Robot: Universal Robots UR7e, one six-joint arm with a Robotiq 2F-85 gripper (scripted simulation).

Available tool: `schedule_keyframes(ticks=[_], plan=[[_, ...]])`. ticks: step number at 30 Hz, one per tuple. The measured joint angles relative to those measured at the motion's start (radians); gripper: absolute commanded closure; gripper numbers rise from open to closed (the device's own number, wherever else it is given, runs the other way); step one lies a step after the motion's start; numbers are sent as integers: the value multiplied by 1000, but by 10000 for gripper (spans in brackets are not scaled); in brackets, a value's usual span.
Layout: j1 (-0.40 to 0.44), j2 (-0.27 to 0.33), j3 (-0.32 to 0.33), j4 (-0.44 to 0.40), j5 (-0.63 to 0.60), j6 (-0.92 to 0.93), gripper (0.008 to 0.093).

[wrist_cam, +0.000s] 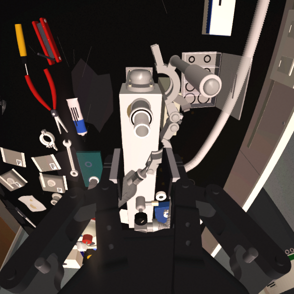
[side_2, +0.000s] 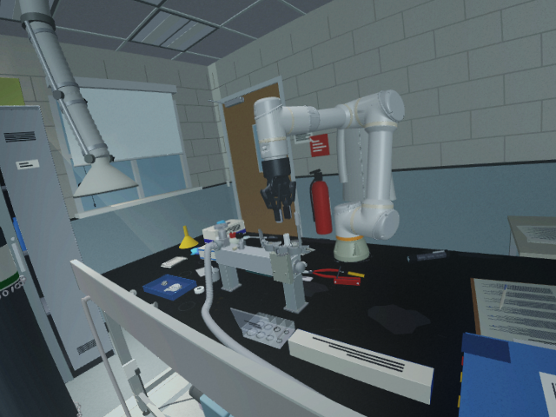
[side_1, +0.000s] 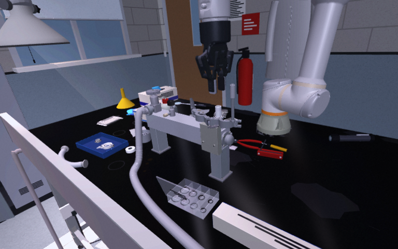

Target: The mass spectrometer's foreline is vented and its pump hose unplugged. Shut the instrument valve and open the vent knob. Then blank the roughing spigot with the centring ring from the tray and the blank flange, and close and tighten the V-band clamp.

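Note:
The roughing spigot (wrist_cam: 141, 118) (side_1: 218, 111) stands upright on the grey manifold block (side_1: 176, 121), with a dark ring around its neck. My gripper (side_1: 216, 87) (wrist_cam: 142, 167) hangs well above the manifold, partly open and empty. The V-band clamp (wrist_cam: 167, 90) (side_1: 205, 116) lies swung open beside the spigot, and a tall valve lever (side_1: 232, 101) (wrist_cam: 198, 75) stands next to it. A black knob (side_1: 171, 102) sits at the manifold's far end. The blue tray (side_1: 102, 144) left of the manifold holds metal fittings.
A corrugated hose (side_1: 143, 182) runs from the manifold's far end down the bench front. A clear ring organiser (side_1: 192, 198) and a white box (side_1: 255, 229) lie near the front. Red pliers (side_1: 259, 144), a screwdriver and a torch (side_1: 349, 137) lie right of the manifold, beside the arm base.

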Motion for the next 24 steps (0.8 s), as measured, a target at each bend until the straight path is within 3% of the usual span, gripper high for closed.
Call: schedule_keyframes(ticks=[11,24], plan=[[0,4,-204,194,0,0,594],[0,6,-216,208,0,0,594]])
